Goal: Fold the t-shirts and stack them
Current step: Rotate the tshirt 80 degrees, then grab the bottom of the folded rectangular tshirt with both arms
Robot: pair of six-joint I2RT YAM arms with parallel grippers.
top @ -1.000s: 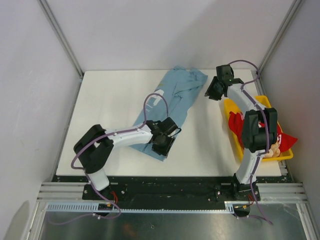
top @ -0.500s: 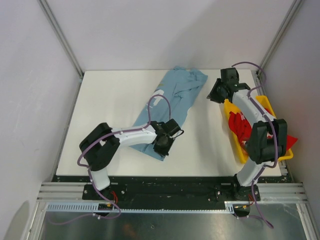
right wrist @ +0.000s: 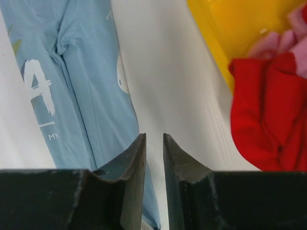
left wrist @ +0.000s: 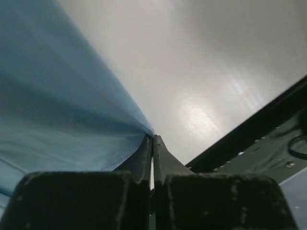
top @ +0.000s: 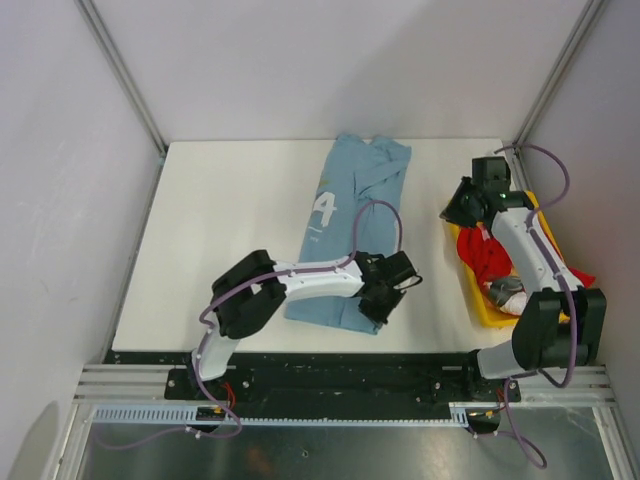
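Left jaws pressed together, pinching the near hem corner of the light blue t-shirt: soft cloth, white lettering, flat lengthwise on the table. Right jaws slightly spread, empty, between it and the yellow plastic bin holding the crumpled red t-shirt.

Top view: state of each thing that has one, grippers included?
light blue t-shirt: lying on the table, partly folded lengthwise, near corner pinched.
red t-shirt: crumpled in the bin, unfolded.
yellow bin: upright, red t-shirt inside.
left gripper: shut on the light blue t-shirt's edge.
right gripper: slightly open, holding nothing.
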